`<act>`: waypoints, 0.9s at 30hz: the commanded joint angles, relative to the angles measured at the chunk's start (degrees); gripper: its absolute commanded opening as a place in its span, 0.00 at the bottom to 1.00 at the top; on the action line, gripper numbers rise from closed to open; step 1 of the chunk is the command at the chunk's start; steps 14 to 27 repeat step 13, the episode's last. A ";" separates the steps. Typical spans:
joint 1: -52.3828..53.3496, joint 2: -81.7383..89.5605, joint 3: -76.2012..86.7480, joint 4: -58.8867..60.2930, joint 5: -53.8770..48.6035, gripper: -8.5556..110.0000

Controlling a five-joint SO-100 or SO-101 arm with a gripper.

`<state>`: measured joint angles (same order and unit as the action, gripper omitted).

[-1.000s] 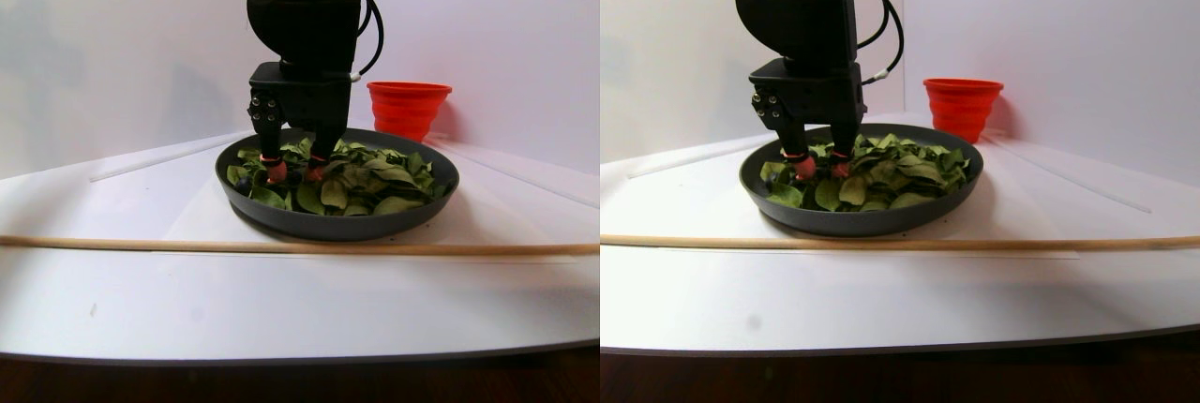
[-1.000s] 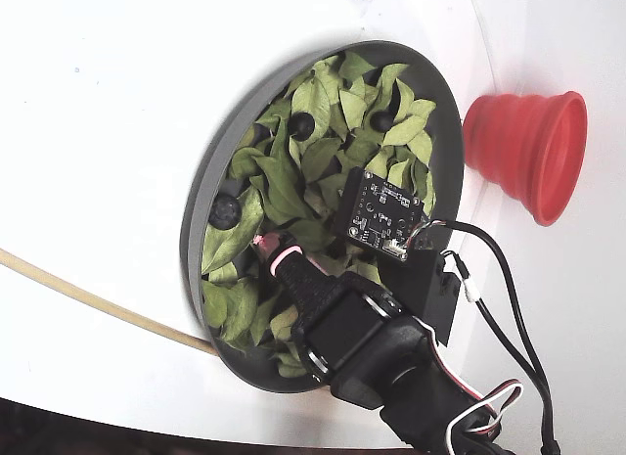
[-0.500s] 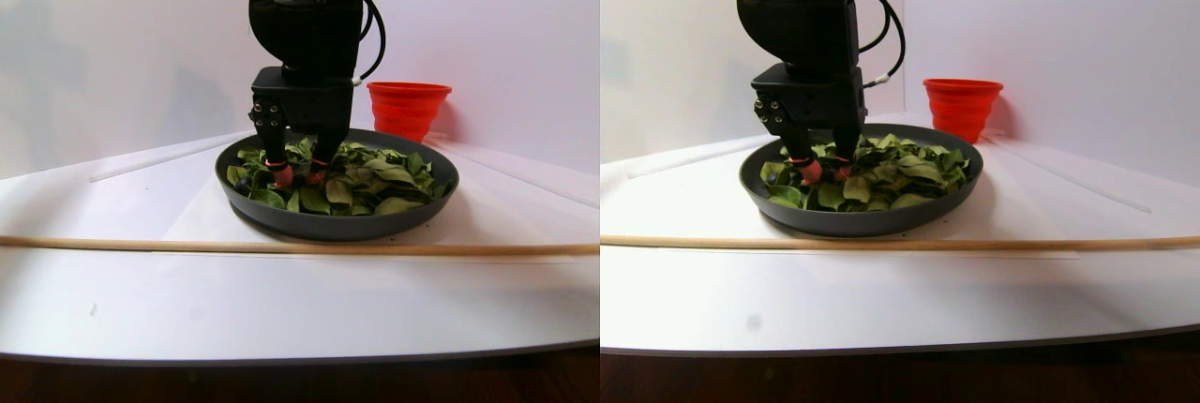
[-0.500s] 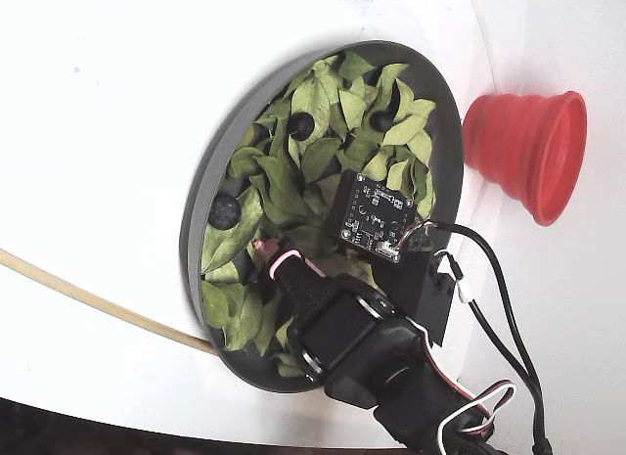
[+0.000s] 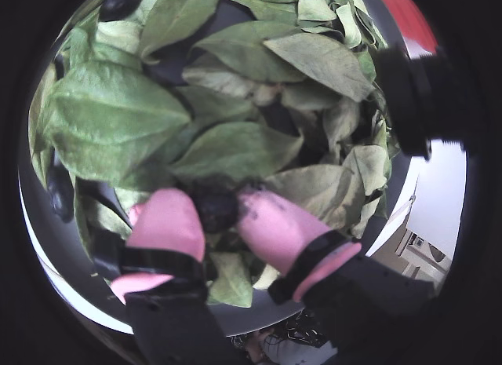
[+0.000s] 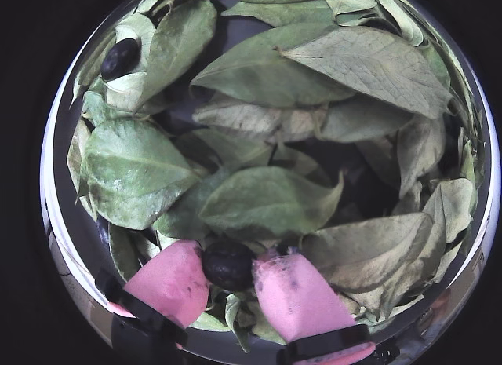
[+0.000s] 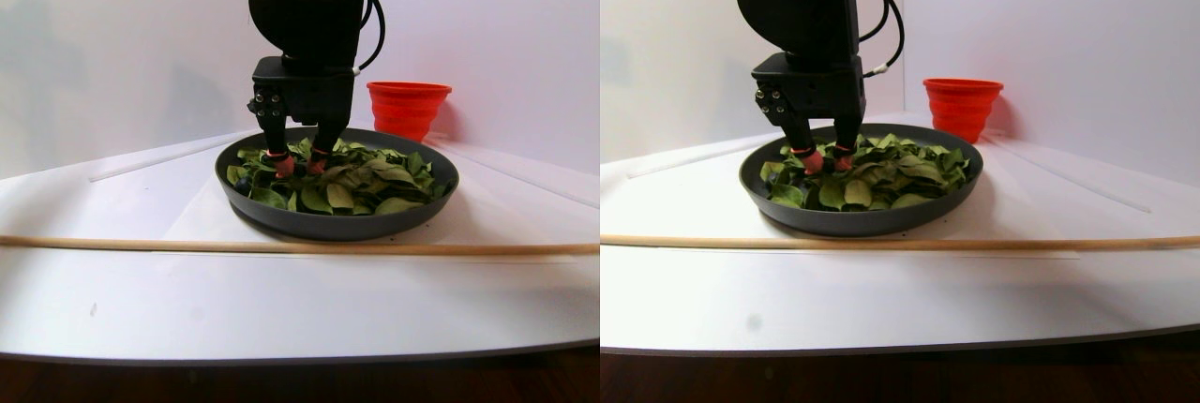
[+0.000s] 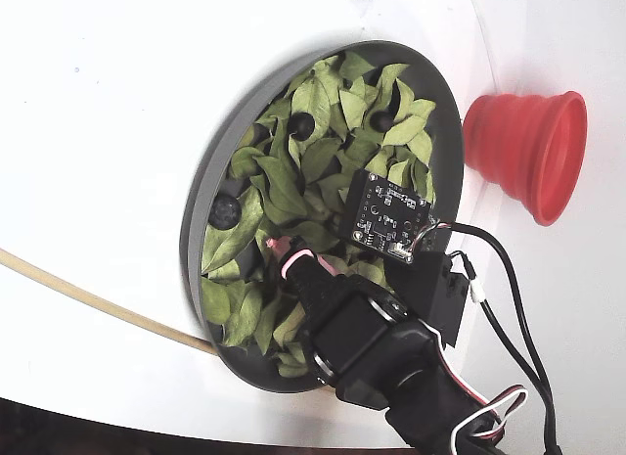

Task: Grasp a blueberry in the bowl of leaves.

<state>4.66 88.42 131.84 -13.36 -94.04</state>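
Note:
The bowl of leaves [image 8: 196, 240] is a dark-grey dish heaped with light-green leaves; it also shows in the stereo pair view [image 7: 337, 225] and in both wrist views [image 5: 259, 314] [image 6: 63, 247]. My gripper [image 6: 229, 259] has pink-tipped fingers [image 6: 169, 282] and reaches down into the leaves at the bowl's left part in the stereo pair view [image 7: 292, 164]. A small, plain, dark round blueberry [image 6: 227, 264] sits between the two tips, and both touch it. It shows the same way in the other wrist view [image 5: 216, 212]. In the fixed view the gripper [image 8: 289, 254] hides the berry.
Other dark berries lie among the leaves [image 6: 120, 57] [image 8: 226, 212] [image 8: 300, 125]. A red ribbed cup [image 8: 528, 152] stands beside the bowl, behind it in the stereo pair view [image 7: 407, 108]. A thin wooden stick [image 7: 281, 246] lies across the white table in front of the bowl.

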 commanded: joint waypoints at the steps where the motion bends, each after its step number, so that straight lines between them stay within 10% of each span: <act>1: 1.05 7.29 0.09 0.88 -0.53 0.15; 27: 2.90 11.60 0.97 2.29 -1.85 0.15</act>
